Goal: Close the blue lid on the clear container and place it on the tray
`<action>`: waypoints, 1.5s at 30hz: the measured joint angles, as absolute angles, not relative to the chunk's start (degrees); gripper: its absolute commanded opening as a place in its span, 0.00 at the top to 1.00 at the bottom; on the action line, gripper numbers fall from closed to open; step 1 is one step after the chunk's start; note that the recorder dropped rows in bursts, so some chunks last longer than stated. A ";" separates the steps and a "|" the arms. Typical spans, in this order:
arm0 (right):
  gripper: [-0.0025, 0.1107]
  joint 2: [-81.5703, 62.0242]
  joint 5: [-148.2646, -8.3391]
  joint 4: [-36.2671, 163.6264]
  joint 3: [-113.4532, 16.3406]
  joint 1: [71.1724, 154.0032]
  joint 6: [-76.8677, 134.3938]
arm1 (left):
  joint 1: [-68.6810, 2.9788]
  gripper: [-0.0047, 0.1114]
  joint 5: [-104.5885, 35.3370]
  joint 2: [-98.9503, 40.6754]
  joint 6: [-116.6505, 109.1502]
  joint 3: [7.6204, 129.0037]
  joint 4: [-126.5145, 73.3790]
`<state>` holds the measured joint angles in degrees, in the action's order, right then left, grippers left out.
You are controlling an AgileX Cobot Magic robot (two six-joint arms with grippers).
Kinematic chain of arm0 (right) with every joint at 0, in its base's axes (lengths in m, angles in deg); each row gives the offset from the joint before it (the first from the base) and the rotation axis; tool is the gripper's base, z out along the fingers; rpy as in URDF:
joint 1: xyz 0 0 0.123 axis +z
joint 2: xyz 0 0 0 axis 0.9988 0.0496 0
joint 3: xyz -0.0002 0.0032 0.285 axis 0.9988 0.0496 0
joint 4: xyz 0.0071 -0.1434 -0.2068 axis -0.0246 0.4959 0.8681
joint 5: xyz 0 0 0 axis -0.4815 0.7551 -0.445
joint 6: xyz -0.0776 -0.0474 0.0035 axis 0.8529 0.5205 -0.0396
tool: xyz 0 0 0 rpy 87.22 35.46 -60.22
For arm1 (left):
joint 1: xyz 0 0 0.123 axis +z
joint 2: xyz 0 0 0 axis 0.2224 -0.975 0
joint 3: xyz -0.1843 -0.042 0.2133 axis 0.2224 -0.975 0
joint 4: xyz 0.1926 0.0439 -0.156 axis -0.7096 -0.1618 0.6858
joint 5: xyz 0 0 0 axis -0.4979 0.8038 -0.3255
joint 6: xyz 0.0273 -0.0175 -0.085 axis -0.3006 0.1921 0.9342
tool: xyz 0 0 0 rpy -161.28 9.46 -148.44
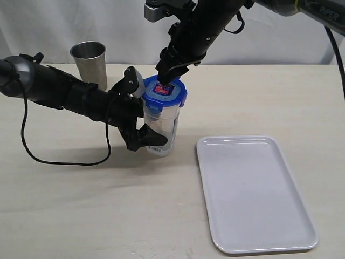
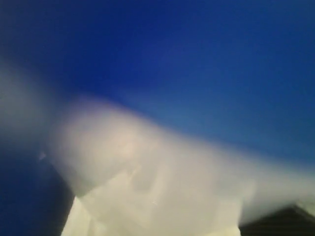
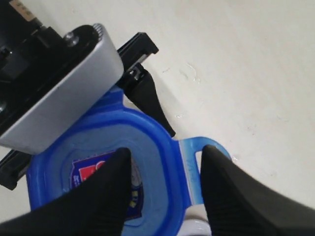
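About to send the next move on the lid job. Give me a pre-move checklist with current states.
1. blue lid sitting on the clear container: ok.
2. left gripper closed around the container's body: ok.
3. right gripper closed on the lid: ok.
4. Lid flaps snapped down: not ok. One flap looks flared outward; cannot tell for the rest.
5. tray bare, beside the container: ok.
6. Left wrist view usable: not ok, fully blurred.

Left wrist view all blur (blue lid [image 2: 197, 64] above clear container [image 2: 162, 206])
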<state>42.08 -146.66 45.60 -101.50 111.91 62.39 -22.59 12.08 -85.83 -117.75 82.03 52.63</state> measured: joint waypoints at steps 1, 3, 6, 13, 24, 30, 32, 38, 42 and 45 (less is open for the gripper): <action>0.58 42.20 -146.49 45.48 -101.50 111.91 61.95 | -22.44 0.96 12.08 -85.83 -117.75 82.03 52.58; 0.56 42.57 -146.24 45.13 -101.58 111.82 61.00 | -22.39 0.96 12.20 -85.83 -117.75 82.03 52.58; 0.56 42.71 -145.93 45.14 -101.58 111.82 59.66 | -22.32 0.96 12.28 -85.83 -117.75 82.03 52.48; 0.56 42.60 -144.44 38.86 -97.35 109.13 57.12 | -22.32 0.96 12.17 -85.74 -117.75 82.03 51.33; 0.63 40.40 -138.82 26.63 -86.05 106.14 58.89 | -22.32 0.96 13.18 -85.74 -117.75 82.03 50.26; 0.67 39.51 -137.06 22.21 -81.60 105.46 57.34 | -22.25 0.96 13.90 -85.74 -117.75 82.03 49.61; 0.67 39.19 -136.82 20.55 -80.39 105.20 57.46 | -22.19 0.96 14.36 -85.60 -117.75 82.03 49.18; 0.72 39.08 -137.08 16.13 -77.72 104.53 57.33 | -22.12 0.96 15.08 -85.49 -117.75 82.03 48.24; 0.72 38.58 -137.99 21.53 -79.69 105.14 52.11 | -22.12 0.96 15.26 -85.49 -117.75 82.03 48.13; 0.59 38.46 -138.78 24.17 -81.27 105.62 49.59 | -22.12 0.96 15.35 -85.49 -117.75 82.03 48.13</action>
